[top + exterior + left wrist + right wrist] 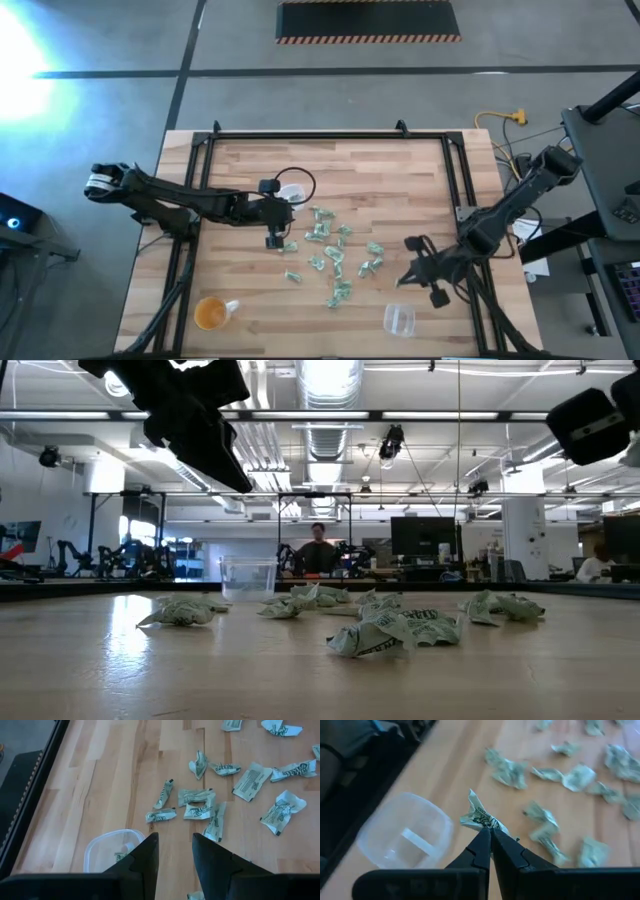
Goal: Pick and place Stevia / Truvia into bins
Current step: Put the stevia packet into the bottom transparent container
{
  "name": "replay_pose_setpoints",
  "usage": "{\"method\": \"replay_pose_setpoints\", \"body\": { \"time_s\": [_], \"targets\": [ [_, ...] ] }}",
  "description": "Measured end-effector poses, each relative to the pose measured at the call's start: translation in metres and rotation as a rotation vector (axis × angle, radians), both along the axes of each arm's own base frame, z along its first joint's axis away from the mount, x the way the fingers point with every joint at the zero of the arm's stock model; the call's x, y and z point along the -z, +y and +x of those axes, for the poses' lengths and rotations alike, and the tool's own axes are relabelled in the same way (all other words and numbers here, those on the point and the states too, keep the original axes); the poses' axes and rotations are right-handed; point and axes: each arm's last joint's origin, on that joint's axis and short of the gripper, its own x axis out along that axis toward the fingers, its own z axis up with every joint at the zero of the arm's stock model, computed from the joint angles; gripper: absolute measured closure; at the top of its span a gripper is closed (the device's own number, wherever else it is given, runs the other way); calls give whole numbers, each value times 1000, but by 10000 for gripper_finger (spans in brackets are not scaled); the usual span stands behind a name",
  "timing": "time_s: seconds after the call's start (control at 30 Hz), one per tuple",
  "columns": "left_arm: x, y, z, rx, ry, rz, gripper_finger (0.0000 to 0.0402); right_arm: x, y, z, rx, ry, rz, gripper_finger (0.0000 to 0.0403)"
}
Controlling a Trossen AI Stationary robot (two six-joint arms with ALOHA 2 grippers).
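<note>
Wooden boards make up the table (250, 300), and behind it we see a big room with desks, screens and a person far off.

We see lots of little green and white packets (330, 255) lying crumpled in the middle of the table. One packet (481, 816) is up off the wood. The right gripper (490, 837) has it pinched tight between its closed tips, close to the clear cup (402, 832) that sits on the wood near the table's front right corner. We see that cup (399, 319) from above too, with the right gripper (415, 268) just beside it, between it and the pile.

Another clear cup (111, 850) sits at the pile's back left side. It has a packet inside. The left gripper (175, 851) hangs over the wood right next to this cup (290, 192). Its fingers (145, 855) are a little apart and we see nothing between them.

An orange cup (211, 313) stands near the front left corner, well away from the packets.
</note>
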Motion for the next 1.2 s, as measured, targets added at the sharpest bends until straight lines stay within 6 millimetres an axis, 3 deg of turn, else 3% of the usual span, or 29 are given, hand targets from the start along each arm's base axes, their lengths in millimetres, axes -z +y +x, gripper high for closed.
{"method": "replay_pose_setpoints", "body": {
  "time_s": [0.37,0.63,0.97,1.2],
  "targets": [
    [0,0,0,-14,-5,-15,299,17,26,15,-180,8,78,394],
    [0,0,0,-15,-5,-17,299,15,45,26,-252,19,73,394],
    [1,0,0,-15,-3,-17,299,24,69,44,-306,90,61,394],
    [2,0,-1,-15,1,-16,299,25,71,47,-266,163,45,394]
  ]
}}
